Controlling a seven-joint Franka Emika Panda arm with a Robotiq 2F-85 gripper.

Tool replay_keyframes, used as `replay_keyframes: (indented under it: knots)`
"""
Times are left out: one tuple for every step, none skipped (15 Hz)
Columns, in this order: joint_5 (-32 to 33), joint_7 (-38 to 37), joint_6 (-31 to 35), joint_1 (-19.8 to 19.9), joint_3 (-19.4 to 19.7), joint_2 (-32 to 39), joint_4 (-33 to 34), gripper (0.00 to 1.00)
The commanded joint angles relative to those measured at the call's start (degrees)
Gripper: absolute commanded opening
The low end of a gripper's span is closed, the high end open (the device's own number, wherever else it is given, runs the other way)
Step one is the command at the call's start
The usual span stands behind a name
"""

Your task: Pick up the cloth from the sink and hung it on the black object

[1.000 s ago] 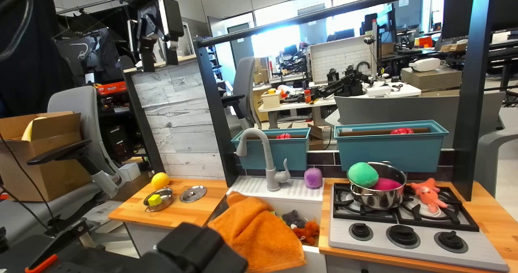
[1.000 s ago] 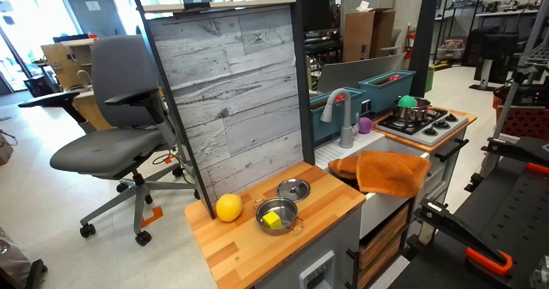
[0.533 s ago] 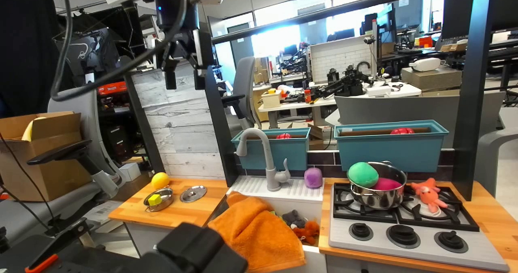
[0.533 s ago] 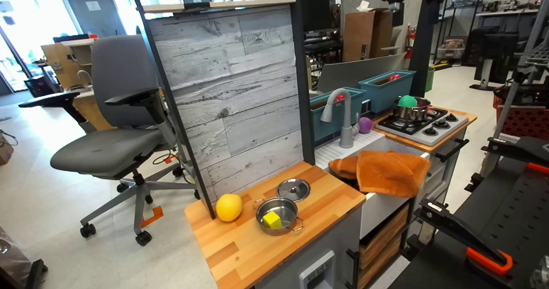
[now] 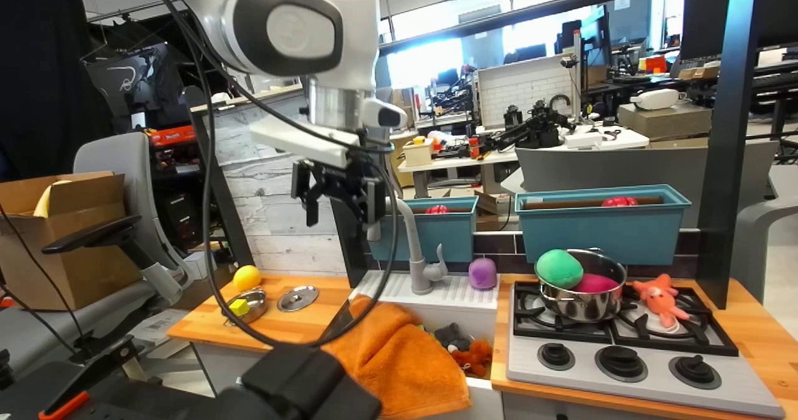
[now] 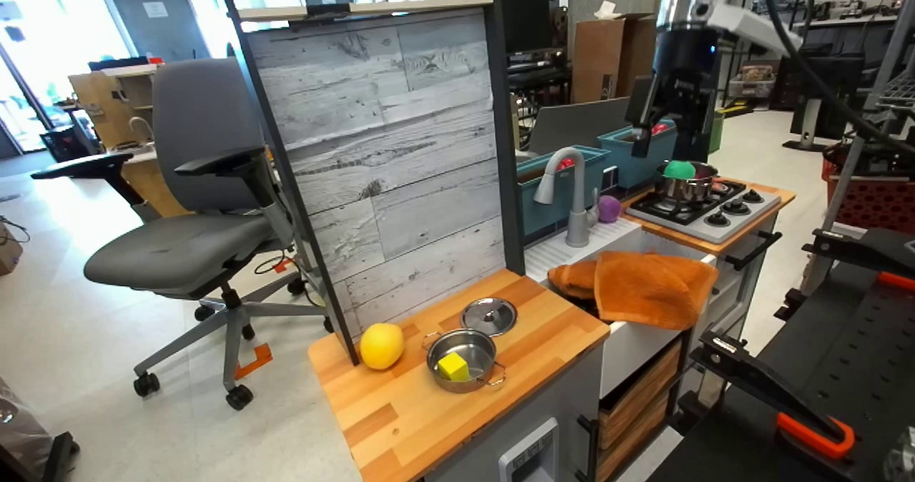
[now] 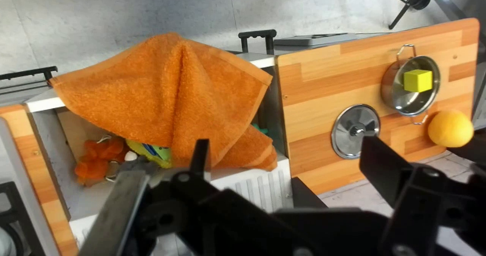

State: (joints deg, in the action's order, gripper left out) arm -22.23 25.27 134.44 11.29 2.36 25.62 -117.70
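Note:
The orange cloth (image 5: pixel 405 364) lies draped over the front edge of the white sink (image 5: pixel 486 401), partly inside it. It also shows in an exterior view (image 6: pixel 650 289) and in the wrist view (image 7: pixel 163 92). My gripper (image 5: pixel 341 215) is above the sink, well clear of the cloth, pointing down. It also shows in an exterior view (image 6: pixel 665 149). In the wrist view my gripper (image 7: pixel 284 147) is open and empty, its fingers wide apart. A black rail (image 5: pixel 530 14) runs across the top of the frame; black handles (image 7: pixel 258 33) show on the cabinet front. Which black object the task means is unclear.
The grey faucet (image 5: pixel 411 239) stands behind the sink, close to my gripper in view. Teal planters (image 5: pixel 601 230), a pot (image 5: pixel 580 305) on the stove, a small pan (image 6: pixel 461 382), a lid (image 6: pixel 490 315) and a yellow ball (image 6: pixel 381 346) stand around. Plush toys lie in the sink.
My arm has come down from the top of both exterior views, and my gripper is now lower and nearer the sink. The cloth and other objects have not moved.

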Motion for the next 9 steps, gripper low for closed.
replay_keyframes:
  knots:
    - [-1.4, 4.0, 2.5, 5.0, -2.6, 10.5, 7.2, 1.0]
    - [-0.4, 3.2, 2.1, 5.8, -2.8, 13.2, 9.6, 1.0]
    - [-0.3, 2.5, 1.4, 6.6, -3.5, 15.8, 12.3, 1.0]
    - [0.0, 1.5, 1.0, 7.0, -4.0, 18.0, 14.9, 1.0]
    - [0.4, -0.2, 0.0, 6.6, -4.6, 19.8, 17.7, 1.0]
    - [0.2, -0.9, 0.1, 6.6, -5.5, 21.8, 20.0, 1.0]
    - [-0.8, -0.2, 1.3, 7.3, -6.9, 23.5, 21.7, 1.0]
    - [-0.5, 0.0, 2.4, 7.2, -7.7, 25.5, 23.6, 1.0]
    - [0.0, -0.4, 3.0, 6.8, -8.1, 27.1, 25.1, 1.0]
